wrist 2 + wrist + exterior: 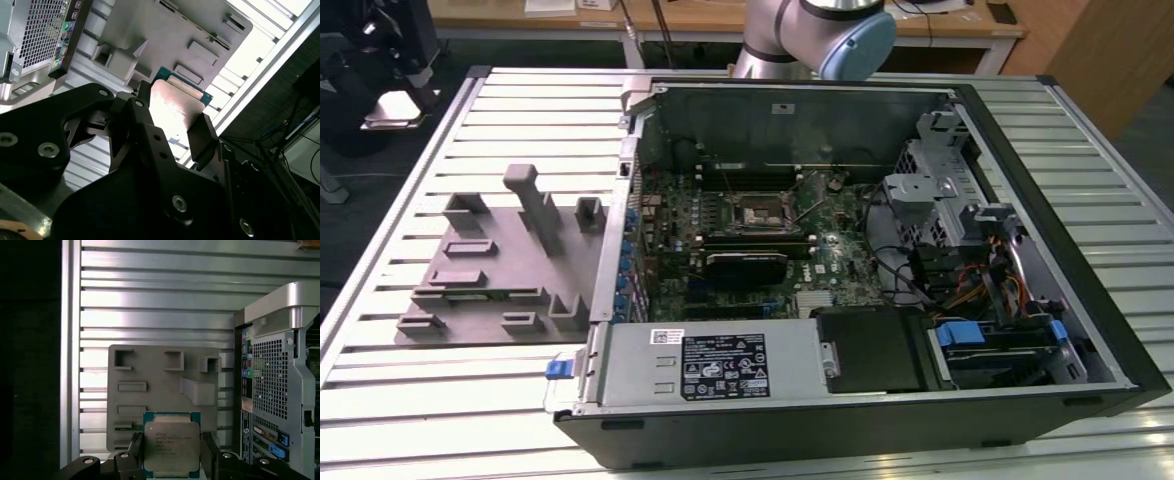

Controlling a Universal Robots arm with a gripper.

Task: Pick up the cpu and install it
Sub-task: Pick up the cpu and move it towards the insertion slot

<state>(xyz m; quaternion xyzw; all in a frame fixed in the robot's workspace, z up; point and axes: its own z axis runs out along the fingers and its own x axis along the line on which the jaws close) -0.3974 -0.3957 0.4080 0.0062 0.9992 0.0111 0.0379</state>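
One cpu (171,450) sits clamped between the jaws of the gripper (171,439).

The slatted metal table (427,400) carries a grey fixture (480,275) beside an open computer case (854,435).

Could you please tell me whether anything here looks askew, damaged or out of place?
Nothing stands out. The cpu sits square in the pincer, over the grey fixture; the open computer case lies flat on the slatted table.
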